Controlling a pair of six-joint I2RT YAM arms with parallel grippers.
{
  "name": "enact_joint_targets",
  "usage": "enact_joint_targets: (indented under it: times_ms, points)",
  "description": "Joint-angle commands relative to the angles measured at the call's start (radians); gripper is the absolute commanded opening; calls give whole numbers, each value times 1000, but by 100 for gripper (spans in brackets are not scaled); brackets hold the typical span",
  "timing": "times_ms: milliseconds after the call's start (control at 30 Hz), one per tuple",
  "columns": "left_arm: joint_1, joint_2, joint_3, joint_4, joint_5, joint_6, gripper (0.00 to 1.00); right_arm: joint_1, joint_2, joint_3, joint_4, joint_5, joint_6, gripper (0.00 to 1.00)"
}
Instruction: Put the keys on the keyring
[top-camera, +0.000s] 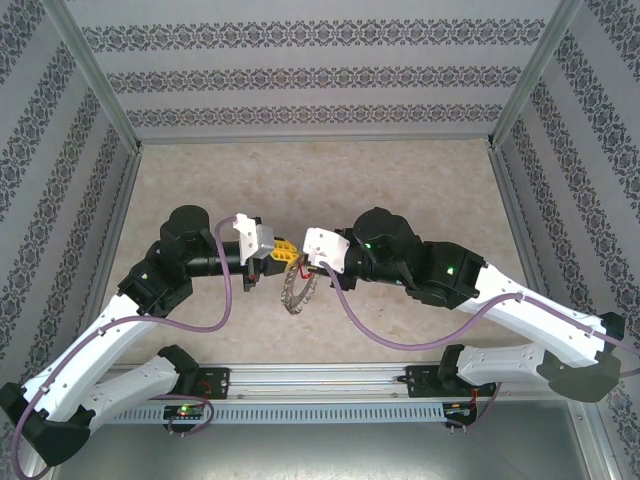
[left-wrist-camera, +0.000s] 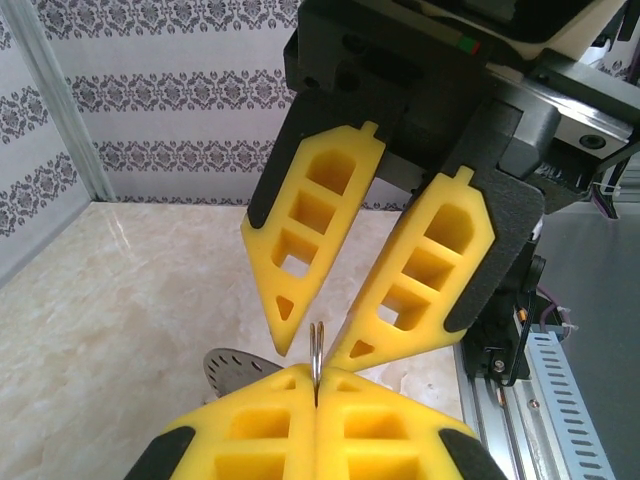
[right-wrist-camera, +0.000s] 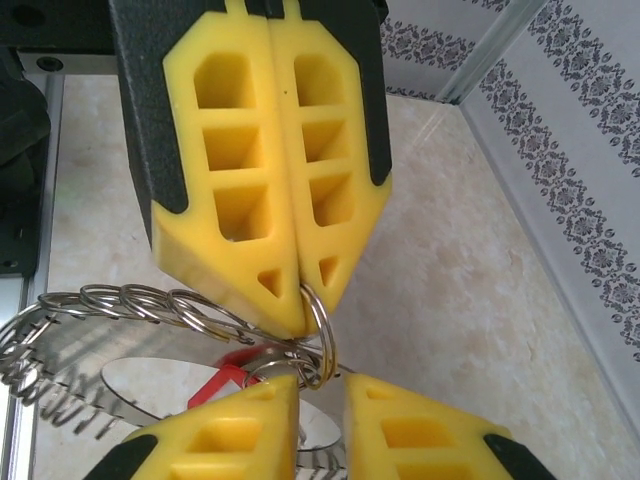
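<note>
Left claw clamps the keyring; right claw stands slightly parted near the keyring. Unpinched, the keyring may slip off and fall to the counter.

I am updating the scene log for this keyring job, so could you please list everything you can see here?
keyring: one, silver, a loop of linked rings hanging over mid-table
key tag: one, red, next to the keyring, just under the fingertips
oval plate: one, grey metal, below the keyring; I cannot tell what it hangs from
table: one, beige marbled, under everything
walls: three, white with grey patterned bands, around the table
rail: one, silver, along the near table edge
cables: two, purple, one along each arm
arms: two, white and black, meeting mid-table
left gripper: one, yellow fingers, shut on the keyring
right gripper: one, yellow fingers, slightly open beside the pinched ring
</note>
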Motion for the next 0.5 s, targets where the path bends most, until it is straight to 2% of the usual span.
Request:
enact_joint_targets:
  times_ms: [0,200,467]
  points:
    - [-11,-21,-7,82,13,-22,0,-7,-41,-36,35,-20,34,23]
    - [-11,-6,-18,99,26,-36,0,-17,-95,-118,91,-26,80,34]
    - [-11,4,-32,98,27,-36,0,-61,-83,-112,123,-55,71,36]
